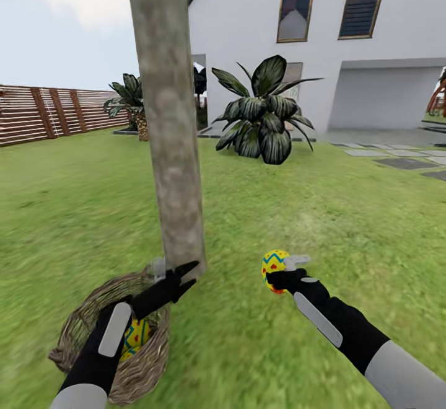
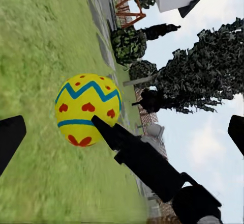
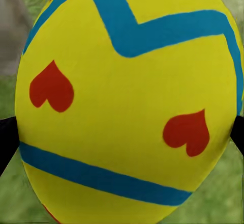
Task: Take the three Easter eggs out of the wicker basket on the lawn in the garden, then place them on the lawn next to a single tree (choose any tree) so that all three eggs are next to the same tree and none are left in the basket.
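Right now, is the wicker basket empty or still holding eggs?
Not empty. In the head view, one yellow Easter egg shows inside the wicker basket, partly behind the left arm. Whether more lie inside cannot be told.

Open lawn (image 1: 347, 223) spreads across the centre and right of the head view, free for passage. The tree (image 1: 167, 118) trunk rises left of centre as the main obstacle, with the wicker basket (image 1: 74, 334) just beside its base, lower left.
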